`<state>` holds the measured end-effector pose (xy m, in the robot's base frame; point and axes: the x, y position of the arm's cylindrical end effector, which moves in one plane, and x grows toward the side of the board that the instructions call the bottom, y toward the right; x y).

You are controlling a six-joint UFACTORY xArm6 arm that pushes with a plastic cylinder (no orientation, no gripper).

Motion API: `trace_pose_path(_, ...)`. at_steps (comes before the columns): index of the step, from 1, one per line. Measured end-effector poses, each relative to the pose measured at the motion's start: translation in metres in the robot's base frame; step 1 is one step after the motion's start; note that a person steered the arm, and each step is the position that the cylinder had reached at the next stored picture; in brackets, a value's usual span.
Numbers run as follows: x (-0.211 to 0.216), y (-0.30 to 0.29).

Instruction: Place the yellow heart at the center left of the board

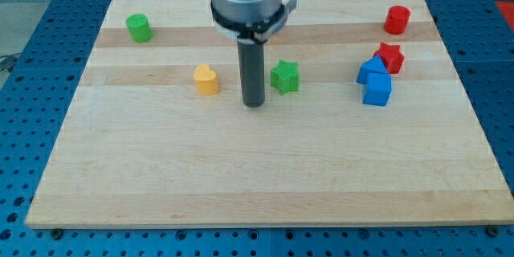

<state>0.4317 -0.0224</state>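
The yellow heart [206,79] lies on the wooden board [257,169], left of the middle and a little above it. My tip [254,104] rests on the board just to the heart's right and slightly lower, with a small gap between them. The green star [284,76] sits close to the rod's right side.
A green cylinder [139,28] stands near the board's top left corner. A red cylinder [397,19] stands at the top right. Below it a red star [390,56] touches two blue blocks [374,81] clustered at the right.
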Motion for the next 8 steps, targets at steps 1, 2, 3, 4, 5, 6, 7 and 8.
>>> trace_pose_path(1,-0.022,-0.011)
trace_pose_path(2,-0.031,-0.036)
trace_pose_path(3,-0.031,-0.051)
trace_pose_path(4,-0.031,-0.066)
trace_pose_path(5,-0.031,-0.086)
trace_pose_path(6,-0.031,-0.106)
trace_pose_path(7,-0.03,-0.125)
trace_pose_path(8,-0.029,-0.141)
